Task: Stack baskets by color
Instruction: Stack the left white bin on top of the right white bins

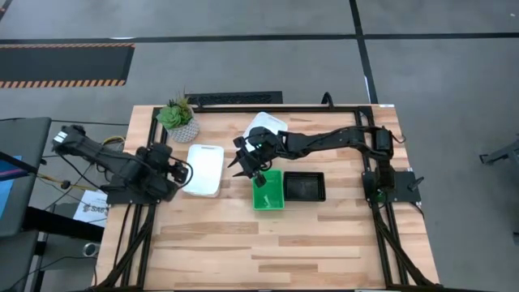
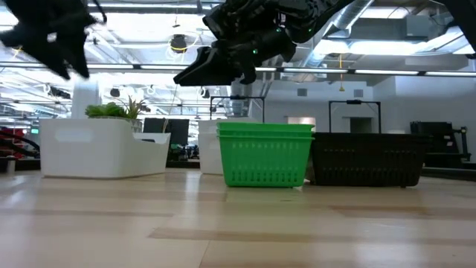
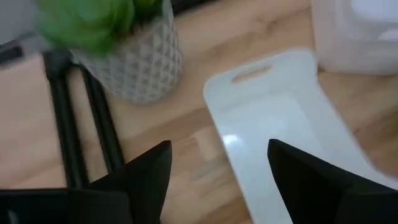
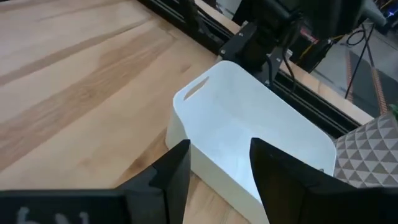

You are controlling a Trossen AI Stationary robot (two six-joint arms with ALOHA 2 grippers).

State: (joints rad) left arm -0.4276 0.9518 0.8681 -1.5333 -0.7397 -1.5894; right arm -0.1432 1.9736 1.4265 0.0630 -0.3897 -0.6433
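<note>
Green baskets [image 2: 265, 154], nested into one stack, stand nearest the low camera at the worktop's [image 1: 268, 251] centre, with the black mesh baskets [image 2: 367, 158] touching them at 3 o'clock. From overhead both piles look settled. How many trays sit in each cannot be told.

White baskets remain the open job. One white basket [image 1: 204, 169] lies alone at 9 o'clock of the green stack, just beside the left arm, and another white basket [image 1: 264, 125] sits near 12 o'clock, partly under the right arm, well to the right of the potted plant [image 1: 178, 118] at the far edge. By this reading, two colours are done and the whites are yet to be gathered into one pile.

Right end effector [image 4: 217, 163] hangs above the worktop between the green stack and the lone white basket, fingers spread and empty, aimed at that basket's near rim without touching it. Left end effector [image 3: 219, 174] is moving at 9 o'clock, beside the same white basket, its fingers also spread wide and holding nothing.
</note>
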